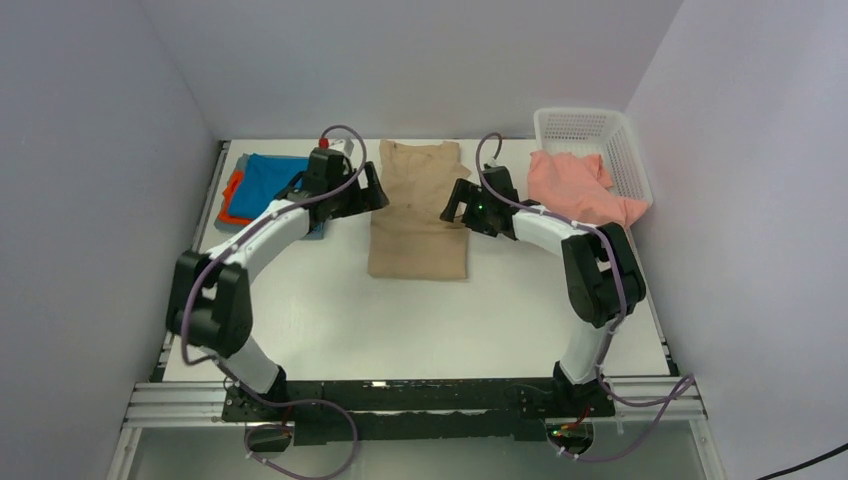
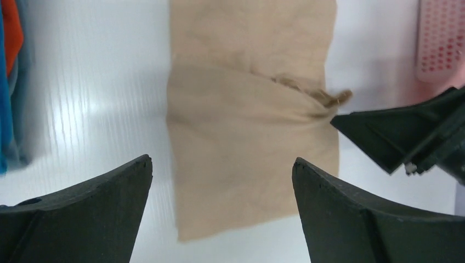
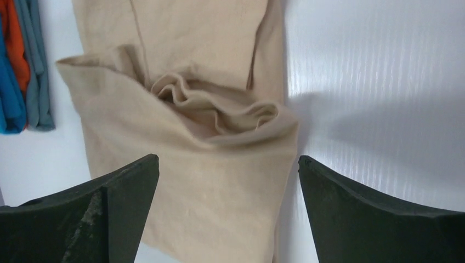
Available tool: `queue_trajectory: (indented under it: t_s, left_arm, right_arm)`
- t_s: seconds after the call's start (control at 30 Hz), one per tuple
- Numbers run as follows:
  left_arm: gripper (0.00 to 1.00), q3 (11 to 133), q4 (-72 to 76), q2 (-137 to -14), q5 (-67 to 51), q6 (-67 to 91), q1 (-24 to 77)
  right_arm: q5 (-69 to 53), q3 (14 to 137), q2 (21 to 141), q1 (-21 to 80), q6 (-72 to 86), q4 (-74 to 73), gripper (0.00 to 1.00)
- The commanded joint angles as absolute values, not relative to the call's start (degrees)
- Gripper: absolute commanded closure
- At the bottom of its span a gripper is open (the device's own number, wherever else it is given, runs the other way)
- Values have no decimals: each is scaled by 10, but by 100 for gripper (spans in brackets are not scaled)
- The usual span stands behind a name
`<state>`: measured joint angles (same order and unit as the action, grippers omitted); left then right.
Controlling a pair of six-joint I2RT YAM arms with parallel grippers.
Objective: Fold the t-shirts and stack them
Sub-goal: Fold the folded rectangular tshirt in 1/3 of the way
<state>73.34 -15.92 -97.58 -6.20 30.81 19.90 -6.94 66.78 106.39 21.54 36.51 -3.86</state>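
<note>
The tan-beige t-shirt (image 1: pixel 418 212) lies partly folded as a long strip at the table's middle back; it also shows in the left wrist view (image 2: pixel 247 137) and the right wrist view (image 3: pixel 192 126), with a bunched fold across it. My left gripper (image 1: pixel 376 196) is open and empty at the strip's left edge (image 2: pixel 222 161). My right gripper (image 1: pixel 457 205) is open and empty at its right edge (image 3: pixel 227 161). A stack of bright blue (image 1: pixel 268 180), orange (image 1: pixel 233 196) and grey tees lies at the back left. The salmon-pink tee (image 1: pixel 580 188) hangs over the basket.
The white lattice basket (image 1: pixel 590 130) stands at the back right corner. Grey walls close in the table on the left, back and right. The right gripper's finger (image 2: pixel 395 134) shows in the left wrist view.
</note>
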Motion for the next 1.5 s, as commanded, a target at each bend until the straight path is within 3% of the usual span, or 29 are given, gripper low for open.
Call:
queue_trajectory:
  t_s: [0.0, 0.23, 0.37, 0.57, 1.07, 1.3, 1.47]
  left_arm:
    - [1, 620, -135, -873, -91, 329, 200]
    - [1, 474, -76, -820, -146, 363, 203]
    - [1, 460, -75, -840, -148, 368, 205]
    - [1, 467, -80, -883, -114, 361, 205]
    - [55, 491, -43, -1001, -137, 378, 222]
    - [100, 498, -95, -1008, -81, 378, 247]
    - [100, 487, -108, -1014, -69, 369, 247]
  right_arm:
    - [-32, 635, 974, 240, 345, -39, 0]
    - [-80, 613, 974, 262, 326, -11, 0]
    - [-117, 650, 1041, 262, 336, 17, 0]
    - [-52, 752, 1138, 262, 343, 15, 0]
    - [-74, 752, 1106, 264, 342, 21, 0]
    - [-90, 801, 1171, 262, 341, 19, 0]
    - [-94, 871, 1235, 260, 332, 2, 0]
